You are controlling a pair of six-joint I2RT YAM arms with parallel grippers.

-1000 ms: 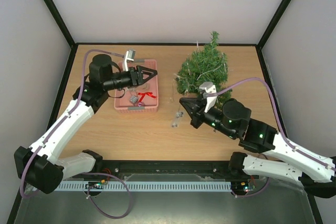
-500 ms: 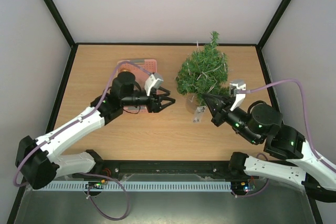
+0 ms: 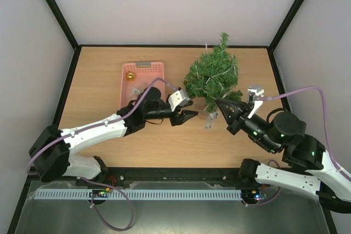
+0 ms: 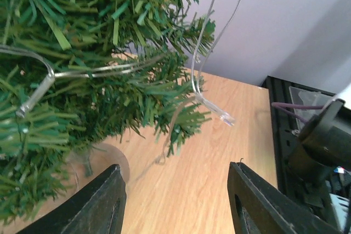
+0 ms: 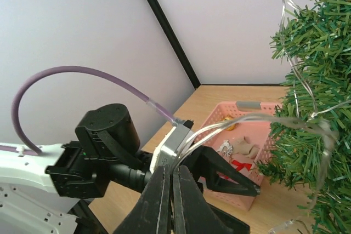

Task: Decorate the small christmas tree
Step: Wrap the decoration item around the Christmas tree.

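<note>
Tree: the small christmas tree (image 3: 213, 78) stands upright on the desk (image 3: 98, 91), right of centre and toward the back, its tip pointing at the far wall in the top view.

Left fingers: the left fingers (image 3: 189, 117) sit low by the foot of the tree, on its near-left side. They are parted about halfway with nothing between them. The left wrist view looks up under the lowest branches, with bare desk showing in the gap.

Right fingers: the right fingers (image 5: 170, 176) are on the tree's near-right side and pressed tight together. A clear strand is pinched at the tips.

Light string: that strand is the light string (image 5: 247, 117). It arcs from the right fingertips up into the branches and winds through the needles. A loose clear end hangs down to the desk near the trunk, between the two sets of fingers.

Basket: the pink basket (image 3: 153, 72) lies left of the tree, near but not touching. It holds a gold ball at its far-left corner, plus a red bow and some silvery pieces. The left arm crosses over its near end.
</note>
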